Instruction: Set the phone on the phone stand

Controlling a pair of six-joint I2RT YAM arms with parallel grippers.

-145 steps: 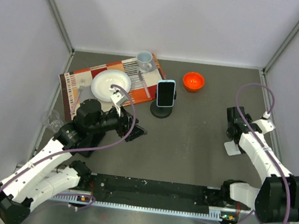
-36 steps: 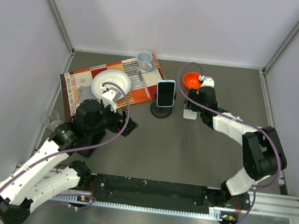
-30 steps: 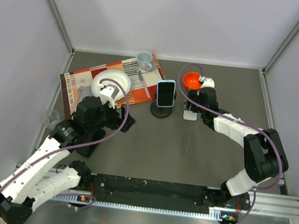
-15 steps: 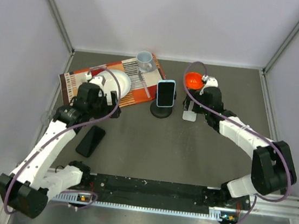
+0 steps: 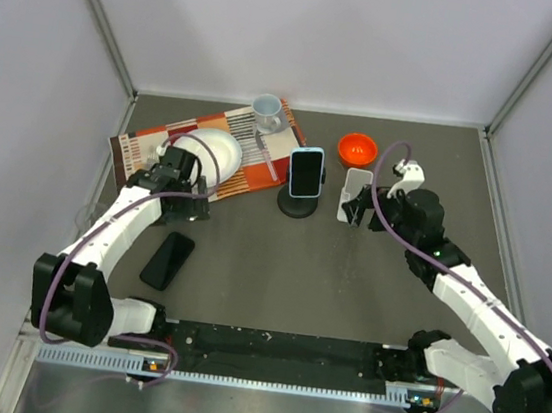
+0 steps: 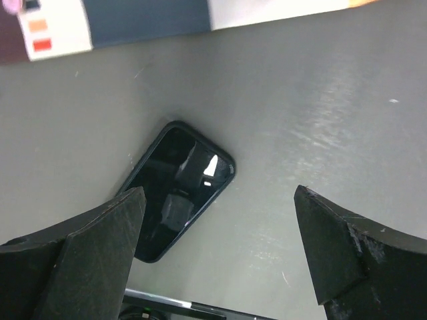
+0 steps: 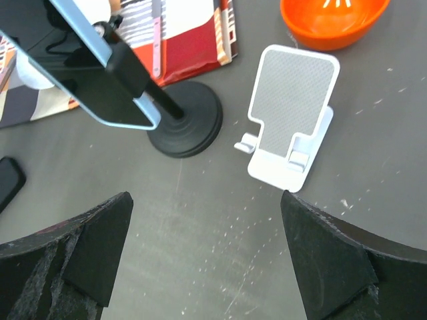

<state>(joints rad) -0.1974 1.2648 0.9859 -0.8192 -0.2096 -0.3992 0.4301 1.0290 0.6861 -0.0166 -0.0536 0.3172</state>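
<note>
A black phone (image 5: pixel 168 260) lies flat on the table at the left; it also shows in the left wrist view (image 6: pixel 177 190). My left gripper (image 5: pixel 186 213) is open and empty, above and behind this phone, by the placemat's near edge (image 6: pixel 217 230). A white phone stand (image 5: pixel 354 193) stands empty right of centre and shows in the right wrist view (image 7: pixel 291 113). My right gripper (image 5: pixel 363 215) is open and empty just in front of it (image 7: pixel 207 257). A blue-cased phone (image 5: pixel 306 171) sits on a black round-based stand (image 5: pixel 296 206).
A striped placemat (image 5: pixel 260 169) at the back left carries a white plate (image 5: pixel 205 153), a cup (image 5: pixel 266 111) and cutlery. An orange bowl (image 5: pixel 358 149) sits behind the white stand. A clear glass (image 5: pixel 93 216) stands by the left wall.
The left gripper has moved left and down. The right gripper has released the white stand and drawn back to the right.
</note>
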